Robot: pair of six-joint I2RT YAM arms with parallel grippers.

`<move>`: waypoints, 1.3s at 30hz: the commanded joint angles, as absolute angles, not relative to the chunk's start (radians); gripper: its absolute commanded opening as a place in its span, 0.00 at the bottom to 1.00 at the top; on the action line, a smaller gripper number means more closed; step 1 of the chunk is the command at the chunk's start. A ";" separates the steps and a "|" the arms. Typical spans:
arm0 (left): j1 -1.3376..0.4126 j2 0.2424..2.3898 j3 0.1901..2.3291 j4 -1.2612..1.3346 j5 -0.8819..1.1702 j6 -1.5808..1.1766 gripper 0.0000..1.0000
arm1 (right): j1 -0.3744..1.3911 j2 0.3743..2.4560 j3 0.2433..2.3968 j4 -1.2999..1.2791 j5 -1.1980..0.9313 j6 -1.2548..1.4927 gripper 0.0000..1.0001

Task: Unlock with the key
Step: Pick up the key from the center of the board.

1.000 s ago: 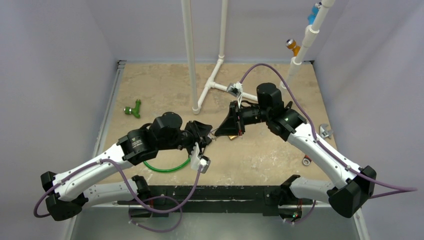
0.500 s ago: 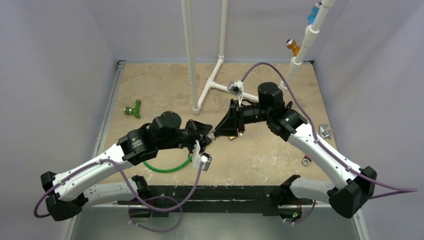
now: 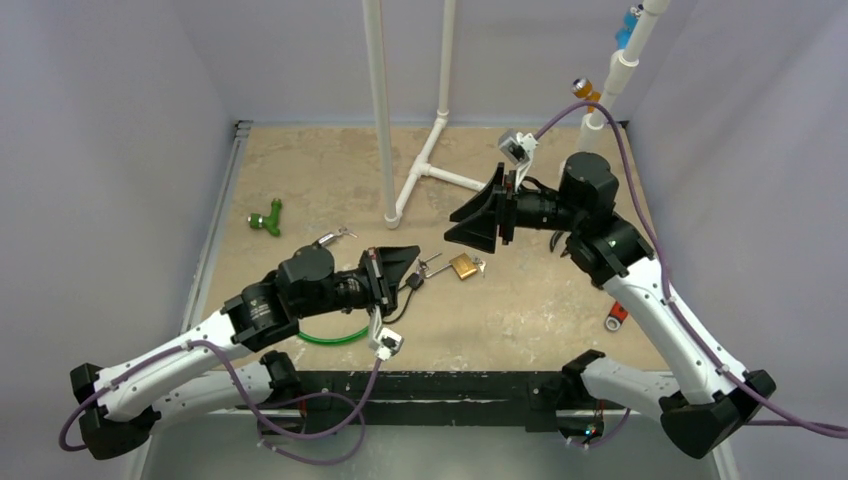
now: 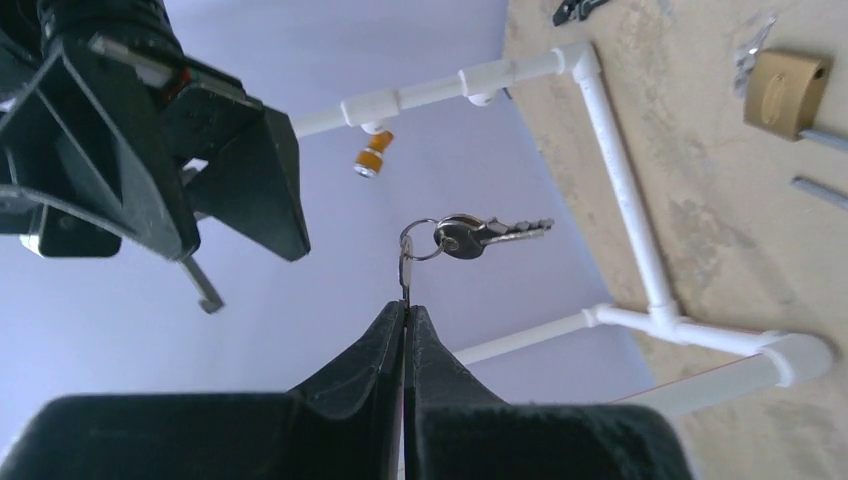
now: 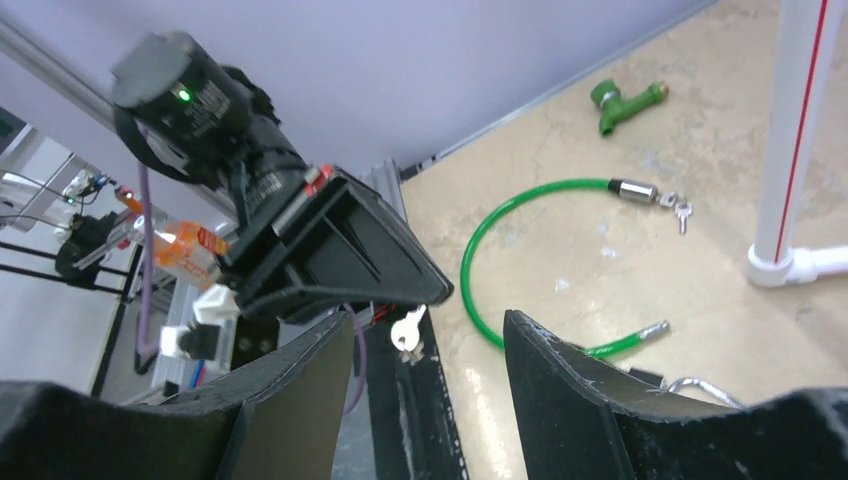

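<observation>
Lavender walls around beige stone-look desk point(image 3: 540, 310). Left gripper point(image 4: 405, 310) clenched on keys point(image 4: 470, 235): 1 key pinched edge-on between fingertips, 1 more hanging off ring, all off desk. Brass padlock point(image 3: 462, 266) flat on desk near centre, just beside left gripper tip. Right gripper point(image 3: 462, 215) released, jaws apart, holding nothing, raised above desk on far side of padlock. Green cable lock point(image 3: 330, 338) by near edge, partly under left arm. White pipe frame point(image 3: 425, 165) toward far edge.
</observation>
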State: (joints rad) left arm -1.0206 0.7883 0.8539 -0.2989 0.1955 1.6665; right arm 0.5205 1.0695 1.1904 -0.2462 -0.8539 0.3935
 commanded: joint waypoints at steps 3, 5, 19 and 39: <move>-1.019 0.787 0.801 -0.043 0.218 2.054 0.00 | 0.512 1.084 1.168 -0.018 -0.903 0.503 0.55; -1.019 0.789 0.800 -0.025 0.212 2.106 0.00 | 0.512 1.094 1.111 0.115 -0.966 0.586 0.54; -1.019 0.809 0.801 0.061 0.166 2.193 0.00 | 0.508 1.092 0.935 0.457 -1.054 0.834 0.42; -1.008 0.827 0.782 0.105 0.165 2.211 0.00 | 0.484 1.310 0.766 1.549 -1.042 1.630 0.28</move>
State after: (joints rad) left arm -1.0199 0.8276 0.7872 0.0513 0.1600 2.0510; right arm 0.4858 1.3285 0.7429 1.4017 -1.0401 1.5597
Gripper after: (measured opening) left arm 0.005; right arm 0.297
